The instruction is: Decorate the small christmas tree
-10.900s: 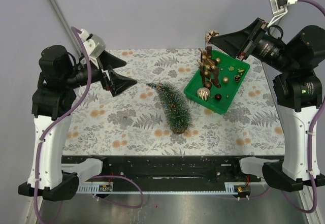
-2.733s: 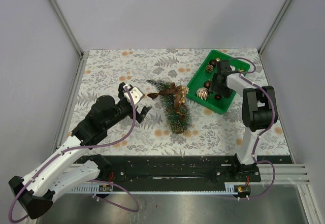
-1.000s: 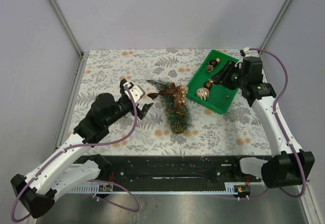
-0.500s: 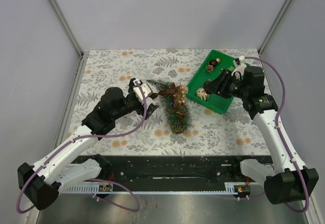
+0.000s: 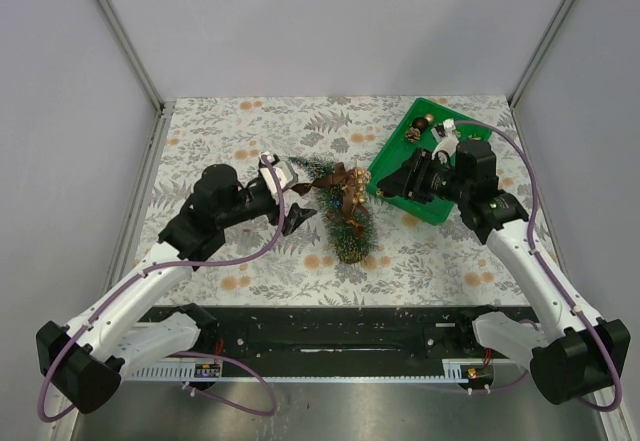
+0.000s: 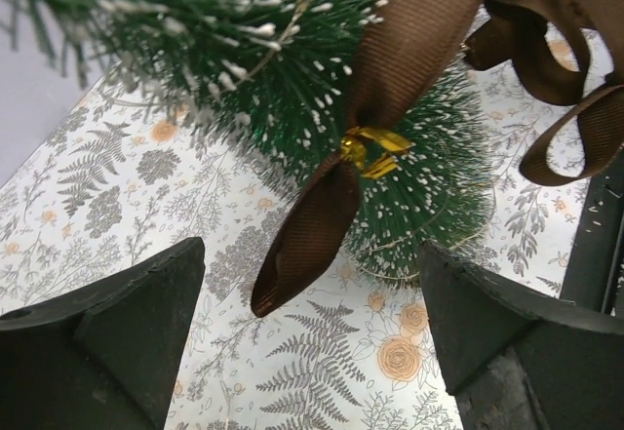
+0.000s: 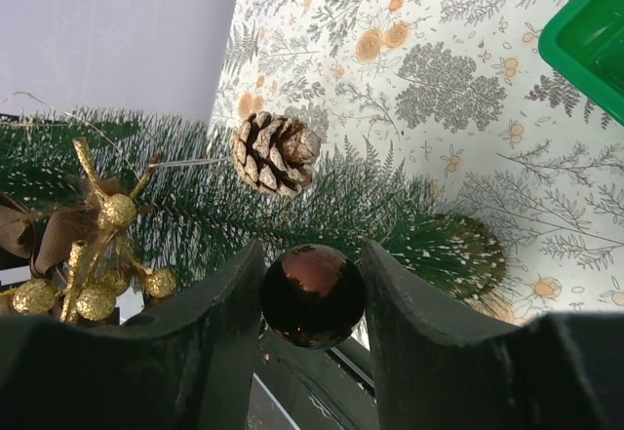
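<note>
While the left tool (image 6: 307, 254) gapes wide, prob to steady the frosted green bottle-brush tree (image 6: 292, 50), the right tool (image 7: 312, 254) pinches a shiny brown bauble (image 7: 312, 298).

light: even, soft | shadows: faint | wrist foregrounds blurred

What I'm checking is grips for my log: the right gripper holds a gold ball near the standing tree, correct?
Not gold: the right wrist view shows the right gripper holds a glossy dark brown ball near the standing tree.
</note>
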Motion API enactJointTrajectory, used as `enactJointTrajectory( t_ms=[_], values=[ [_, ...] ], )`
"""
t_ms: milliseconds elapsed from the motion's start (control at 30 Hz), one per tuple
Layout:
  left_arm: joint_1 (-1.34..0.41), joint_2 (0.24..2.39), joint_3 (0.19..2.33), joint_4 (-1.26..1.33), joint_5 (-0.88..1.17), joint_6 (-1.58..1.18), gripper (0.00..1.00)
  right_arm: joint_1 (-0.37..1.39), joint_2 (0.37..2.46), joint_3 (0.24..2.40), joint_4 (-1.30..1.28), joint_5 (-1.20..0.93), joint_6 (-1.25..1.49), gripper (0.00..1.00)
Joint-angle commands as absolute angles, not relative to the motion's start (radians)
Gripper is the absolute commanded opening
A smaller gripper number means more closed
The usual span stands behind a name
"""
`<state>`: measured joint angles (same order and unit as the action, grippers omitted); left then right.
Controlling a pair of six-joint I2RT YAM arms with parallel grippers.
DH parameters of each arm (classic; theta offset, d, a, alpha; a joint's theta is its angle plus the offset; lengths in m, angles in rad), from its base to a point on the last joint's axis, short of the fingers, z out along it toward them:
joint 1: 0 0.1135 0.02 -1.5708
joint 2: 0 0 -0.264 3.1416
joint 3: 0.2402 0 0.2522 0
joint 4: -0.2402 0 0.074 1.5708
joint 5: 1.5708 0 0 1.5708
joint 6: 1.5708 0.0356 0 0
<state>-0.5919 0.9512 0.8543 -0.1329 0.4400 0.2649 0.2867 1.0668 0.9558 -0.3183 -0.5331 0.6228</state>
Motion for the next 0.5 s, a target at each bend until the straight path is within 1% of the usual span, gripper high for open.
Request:
enactJointTrajectory(
  t_ms=[0, 167, 467],
  values=[
    [-0.586, 0.942, 0.868, -0.072, 0.518, 0.264, 0.93, 0.311, 1.046, 0.930, -0.223, -0.503, 0.664, 0.23],
    [-0.588, 0.942, 0.853, -0.031, 0.534, 0.255, 0.90, 0.339, 1.046, 0.884, -0.196, -0.476, 0.687, 0.22],
    [-0.587, 0.951, 0.847, -0.006, 0.564, 0.255, 0.79, 0.347, 1.026, 0.833, -0.169, -0.413, 0.712, 0.19]
  ],
)
